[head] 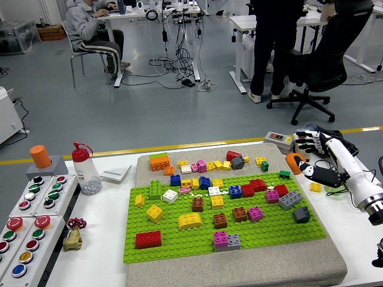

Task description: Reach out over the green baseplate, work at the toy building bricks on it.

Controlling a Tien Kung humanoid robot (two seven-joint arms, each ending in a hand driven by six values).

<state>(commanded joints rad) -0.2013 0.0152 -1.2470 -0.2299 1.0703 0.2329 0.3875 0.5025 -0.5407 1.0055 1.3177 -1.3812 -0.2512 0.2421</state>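
Note:
The green baseplate (179,242) lies on a beige mat (239,269) in the middle of the table. Several toy bricks stand on it, among them a red one (148,239), a yellow curved one (190,220), a pink and grey pair (226,240) and a dark grey one (301,214). More loose bricks lie on the mat behind the plate, such as an orange and green one (159,161). My right hand (308,155) hovers off the plate's far right corner with its fingers spread and nothing in them. An orange curved piece (293,161) sits just left of its thumb.
Button boxes (33,221), a brass valve (73,237), a red-capped bottle (87,170) and a white tile (115,173) fill the table's left. A switch box (278,139) stands behind the mat. A yellow brick (315,187) lies under my right forearm.

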